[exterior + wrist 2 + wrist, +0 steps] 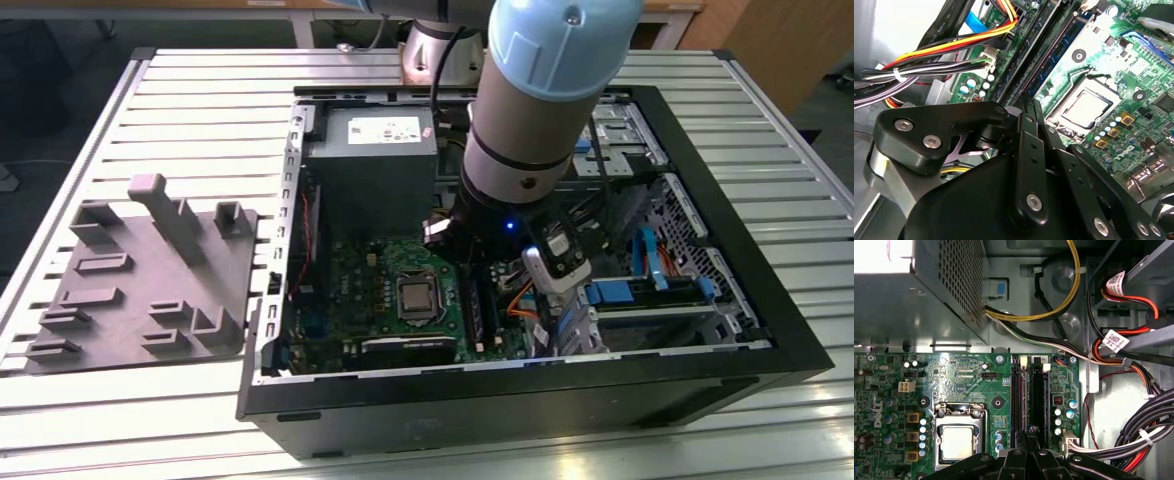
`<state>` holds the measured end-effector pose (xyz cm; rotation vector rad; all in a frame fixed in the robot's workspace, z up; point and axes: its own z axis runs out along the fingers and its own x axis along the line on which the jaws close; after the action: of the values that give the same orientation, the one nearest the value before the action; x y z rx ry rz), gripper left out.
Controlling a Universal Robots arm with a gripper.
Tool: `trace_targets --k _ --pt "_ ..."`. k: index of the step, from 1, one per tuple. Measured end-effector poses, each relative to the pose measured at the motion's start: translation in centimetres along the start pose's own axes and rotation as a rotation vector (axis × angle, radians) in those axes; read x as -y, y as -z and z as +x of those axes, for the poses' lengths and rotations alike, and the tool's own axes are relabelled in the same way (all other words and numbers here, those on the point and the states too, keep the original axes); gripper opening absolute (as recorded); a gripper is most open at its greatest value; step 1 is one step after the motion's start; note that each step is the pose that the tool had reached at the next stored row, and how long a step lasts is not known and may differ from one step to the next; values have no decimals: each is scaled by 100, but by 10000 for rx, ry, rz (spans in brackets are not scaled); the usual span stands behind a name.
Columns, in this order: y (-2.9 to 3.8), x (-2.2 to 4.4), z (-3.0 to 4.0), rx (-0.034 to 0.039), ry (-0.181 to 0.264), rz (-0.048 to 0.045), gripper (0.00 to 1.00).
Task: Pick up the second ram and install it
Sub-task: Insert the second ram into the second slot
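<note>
Arm [541, 90] comes down steeply from the far side into the open black PC case [747, 330]. Its pale blue joint sits over the case and its wrist is low over the green motherboard [969, 380].

Gripper [1027, 434] is matte black with bolted linkage bars. Its slim fingers [1026, 117] are drawn together, with the tips just above the long black slot rails [1040, 400], beside the CPU socket [957, 440] with its square metal lid.

Second ram [1028, 400], as far as I can tell, is the thin dark strip standing on edge in the rail line and running out from the fingertips. I can't tell whether the fingers are pinching it or whether it is seated.

Power supply [374, 150] is a grey sheet-metal box with a perforated side. Yellow, black and red cable bundles [1054, 310] run past it, held with zip ties.

Grey moulded tray [147, 280], ridged and pocketed, lies on the slatted aluminium table [200, 90] outside the case, on the exterior view's left.
</note>
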<state>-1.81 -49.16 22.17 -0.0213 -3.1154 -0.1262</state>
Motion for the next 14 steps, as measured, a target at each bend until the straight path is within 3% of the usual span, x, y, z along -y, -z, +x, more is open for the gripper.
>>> trace_targets --k 14 --pt "-17 1 0 1 0 -1 12"
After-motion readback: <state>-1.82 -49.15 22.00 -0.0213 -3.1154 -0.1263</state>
